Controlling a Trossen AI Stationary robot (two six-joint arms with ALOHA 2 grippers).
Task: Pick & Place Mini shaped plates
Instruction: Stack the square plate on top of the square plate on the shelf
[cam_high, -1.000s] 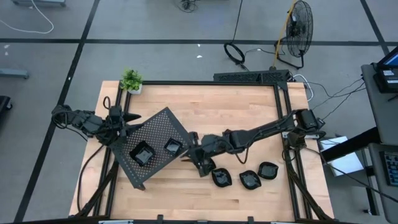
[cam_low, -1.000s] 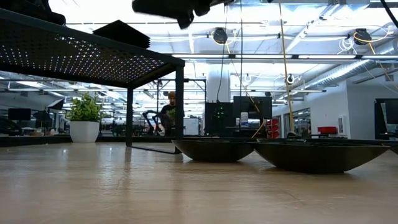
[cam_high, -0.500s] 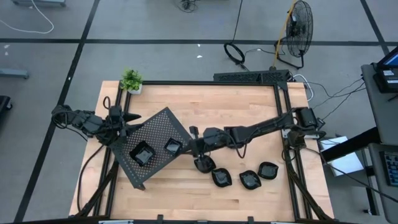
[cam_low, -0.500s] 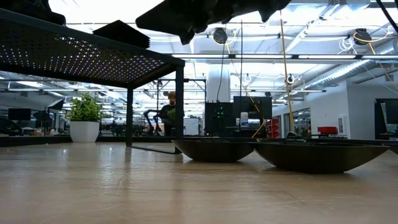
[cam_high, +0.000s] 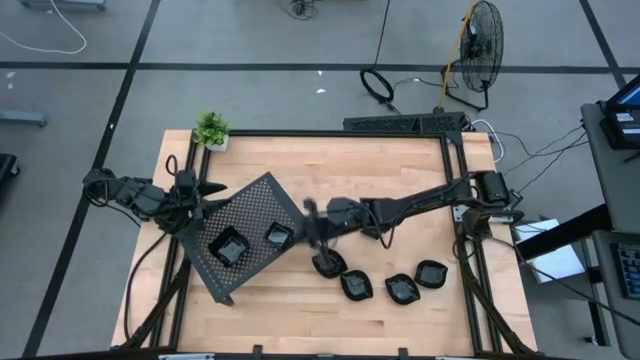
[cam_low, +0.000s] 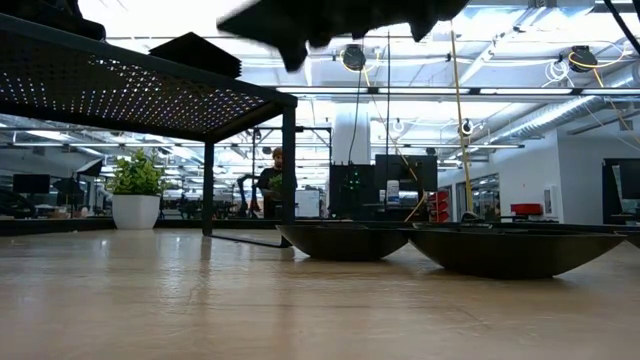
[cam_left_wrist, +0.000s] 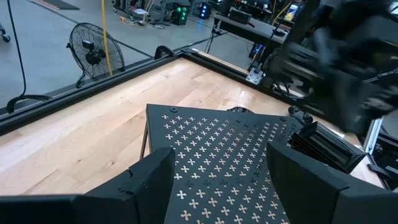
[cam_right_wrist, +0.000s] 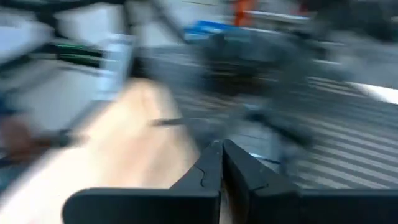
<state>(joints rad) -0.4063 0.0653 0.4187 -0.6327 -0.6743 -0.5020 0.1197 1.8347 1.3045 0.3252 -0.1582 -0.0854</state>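
Observation:
Two mini shaped plates (cam_high: 228, 247) (cam_high: 277, 237), small glossy black dishes, lie on the dark perforated tray (cam_high: 250, 205), which stands on legs at the table's left. Several more plates (cam_high: 327, 265) (cam_high: 357, 286) (cam_high: 402, 289) rest on the wood to its right, two of them in the low view (cam_low: 345, 240) (cam_low: 515, 250). My right gripper (cam_high: 312, 228) (cam_right_wrist: 222, 152) hangs shut and empty in the air by the tray's right corner, above the leftmost plate on the wood. My left gripper (cam_high: 208, 188) (cam_left_wrist: 221, 155) stands open over the tray's far left corner.
A small potted plant (cam_high: 211, 130) stands at the table's far left corner. Black frame rails (cam_high: 330, 133) run along the table's edges. Bare wood lies along the far side and the near edge. A person (cam_low: 272, 180) stands far back in the room.
My right gripper has drawn back from above the leftmost plate on the wood, toward the table's far edge and the tray, and is blurred with motion. The plate it covered now shows lying on the table. My left arm has kept still.

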